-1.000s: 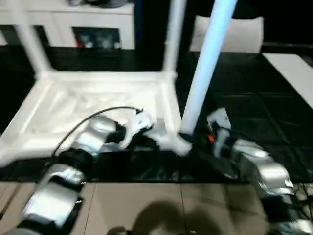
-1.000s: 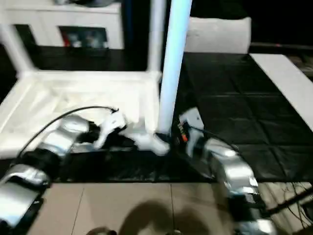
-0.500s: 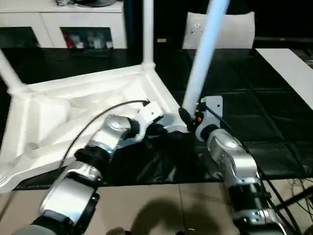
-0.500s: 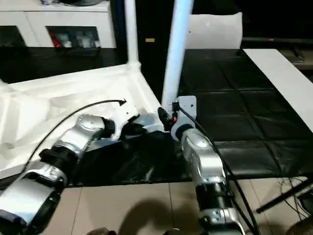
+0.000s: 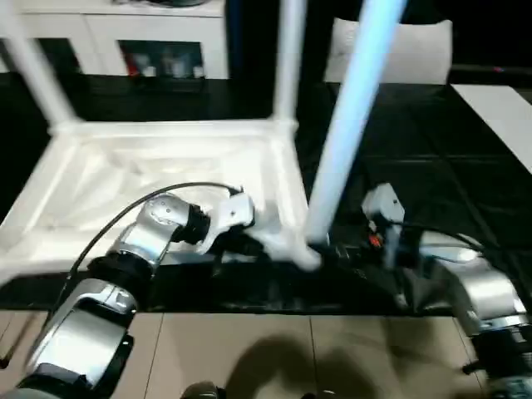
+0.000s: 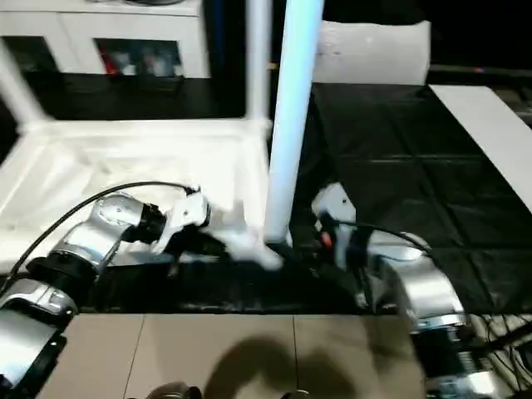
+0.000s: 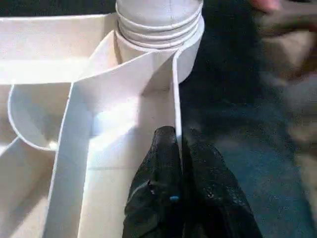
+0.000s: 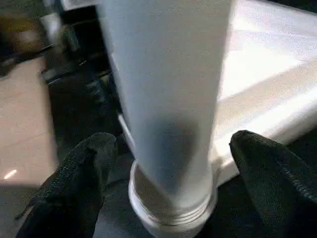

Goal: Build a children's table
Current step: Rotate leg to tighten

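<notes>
The children's table lies upside down on the black mat, its white tabletop (image 5: pixel 166 166) showing the ribbed underside. Three white legs stand in its corner sockets: far left (image 5: pixel 33 58), far right (image 5: pixel 289 58) and near right (image 5: pixel 345 125). My left gripper (image 7: pixel 178 144) is shut on the tabletop's thin rim (image 7: pixel 176 94), just short of the near-right socket (image 7: pixel 158 25). My right gripper (image 8: pixel 168 148) stands open at the base of the near-right leg (image 8: pixel 168 74), one finger (image 8: pixel 84 168) on each side, clear of the tube. In the left eye view it sits low beside the leg's foot (image 5: pixel 353 253).
A white cabinet (image 5: pixel 125 33) runs along the back, with a white chair-like panel (image 5: pixel 416 50) behind the near leg. A flat white board strip (image 5: pixel 499 108) lies on the mat (image 5: pixel 432 166) at the right. Tan floor tiles (image 5: pixel 249 349) begin at the mat's near edge.
My right gripper's fingers have spread apart and let go of the near-right leg. The left gripper keeps its hold on the rim. The head view has barely moved.
</notes>
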